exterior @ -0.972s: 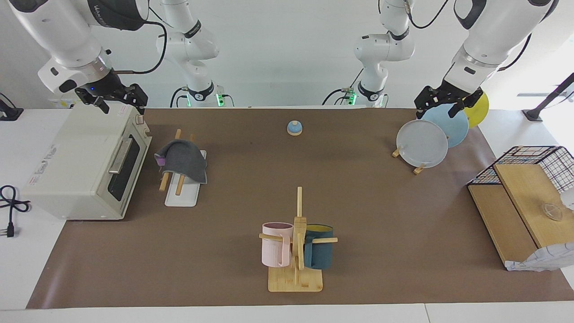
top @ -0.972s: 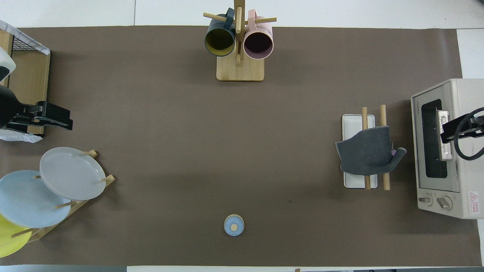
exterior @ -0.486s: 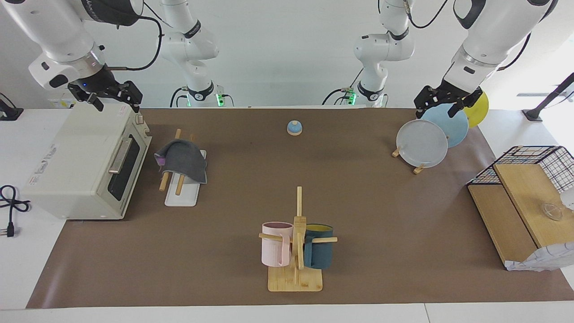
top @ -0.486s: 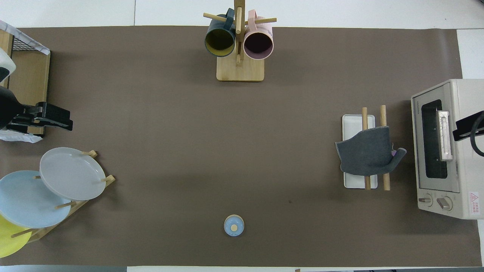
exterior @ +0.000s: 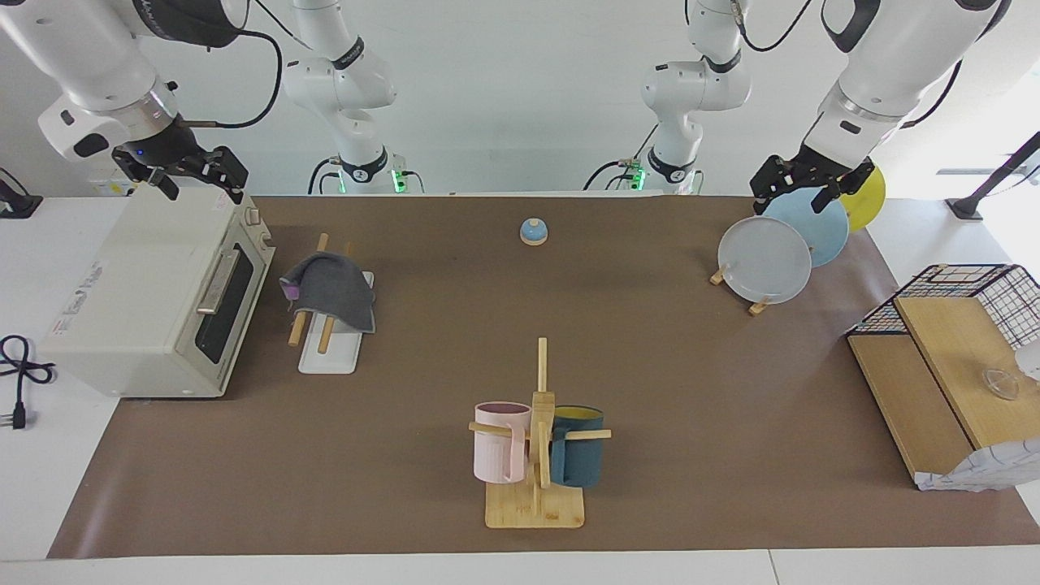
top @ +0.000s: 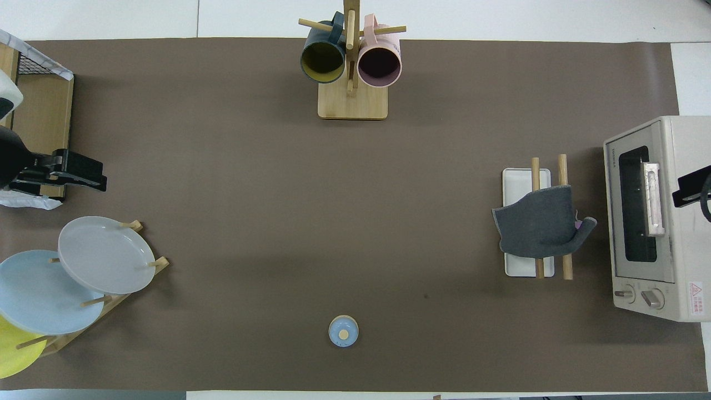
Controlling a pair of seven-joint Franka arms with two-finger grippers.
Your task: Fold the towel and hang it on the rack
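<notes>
Facing view | towel (exterior: 331,291) hangs over rack (exterior: 327,354) beside the oven (exterior: 154,301) near the right arm's desk edge | right pincer (exterior: 180,172) wide, empty, has pulled back above the oven | left pincer (exterior: 804,185) wide, waits over plates (exterior: 765,260) | job looks done.
</notes>
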